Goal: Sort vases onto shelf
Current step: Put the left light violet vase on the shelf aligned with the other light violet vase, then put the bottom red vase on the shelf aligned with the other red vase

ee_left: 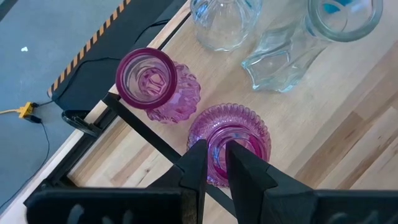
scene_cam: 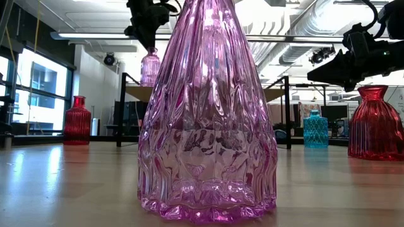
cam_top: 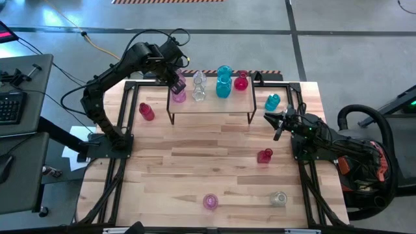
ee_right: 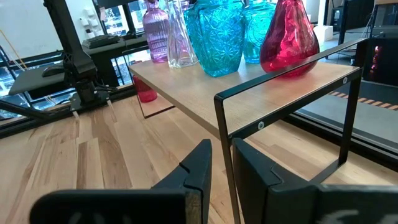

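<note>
Pink vase [ee_left: 230, 142] on the shelf [cam_top: 211, 104] is pinched at its rim by the left tool [ee_left: 214, 163].

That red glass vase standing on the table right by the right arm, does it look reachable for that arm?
Probably yes. The red glass vase stands alone on bare wood just beside the right arm's base, and the right gripper hangs nearby holding nothing, with no other vase between them.

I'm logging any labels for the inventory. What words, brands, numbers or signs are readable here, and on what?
None can be read.
The vases and the shelf carry no lettering.
The keyboard beside the table has keys too small to read.
The striped tape on the floor is a warning pattern, without words.
</note>
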Controlling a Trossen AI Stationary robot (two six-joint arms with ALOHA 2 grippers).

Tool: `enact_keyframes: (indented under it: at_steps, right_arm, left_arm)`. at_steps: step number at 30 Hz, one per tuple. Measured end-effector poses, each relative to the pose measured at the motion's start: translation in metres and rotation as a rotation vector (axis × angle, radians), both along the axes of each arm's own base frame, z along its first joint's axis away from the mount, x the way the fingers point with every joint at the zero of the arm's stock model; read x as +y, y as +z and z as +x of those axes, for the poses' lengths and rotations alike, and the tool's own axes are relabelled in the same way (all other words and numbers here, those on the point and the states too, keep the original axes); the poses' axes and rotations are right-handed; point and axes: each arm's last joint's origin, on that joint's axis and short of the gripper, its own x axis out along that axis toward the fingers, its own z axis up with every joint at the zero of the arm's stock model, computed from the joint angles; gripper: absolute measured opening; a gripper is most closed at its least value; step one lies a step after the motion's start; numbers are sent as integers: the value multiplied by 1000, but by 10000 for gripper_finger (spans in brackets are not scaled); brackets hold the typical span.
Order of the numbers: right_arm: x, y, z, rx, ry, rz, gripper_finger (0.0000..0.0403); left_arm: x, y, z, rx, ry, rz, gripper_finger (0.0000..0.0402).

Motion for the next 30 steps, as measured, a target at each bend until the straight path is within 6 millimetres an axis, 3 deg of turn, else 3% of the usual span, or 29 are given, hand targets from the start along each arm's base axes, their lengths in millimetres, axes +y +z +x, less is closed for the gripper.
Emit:
enact_keyframes:
  at_steps: [8,16,30]
  right_arm:
    - [0,0,0,0,0,0,48]
    - [0,0,0,0,0,0,48]
    - [0,0,0,0,0,0,48]
  left_arm:
    - [0,0,0,8,1,7,87]
    - [-1,2,-2,5,-3,11,95]
    - [-21,30,-27,-71,3,88,95]
